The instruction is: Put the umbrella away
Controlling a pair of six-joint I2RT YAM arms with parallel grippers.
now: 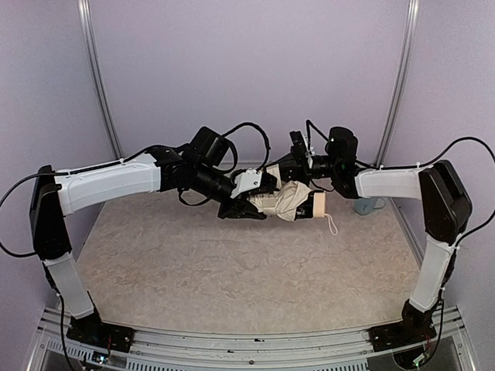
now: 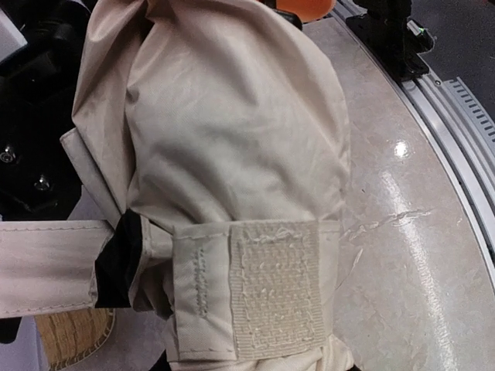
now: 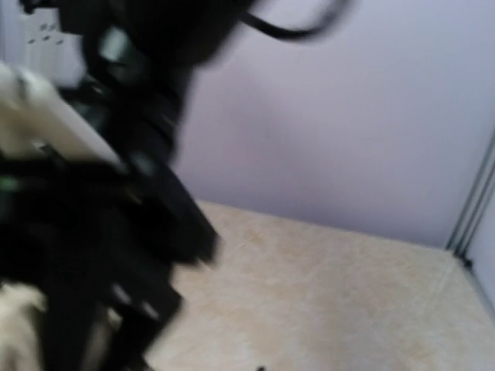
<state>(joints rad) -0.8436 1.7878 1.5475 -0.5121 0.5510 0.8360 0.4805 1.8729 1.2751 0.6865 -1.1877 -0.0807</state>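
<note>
The umbrella (image 1: 290, 202) hangs over the worktop's (image 1: 232, 270) far middle, with the left claw (image 1: 251, 207) half-closed round its fabric. The right claw (image 1: 288, 171) is pinched shut, on what I cannot tell. The strap (image 2: 274, 290) looks unfastened, so slack cloth could slip free or billow open.

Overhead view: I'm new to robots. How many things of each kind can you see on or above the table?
robot arms: 2
umbrella: 1
pale blue cup: 1
Total: 4
</note>
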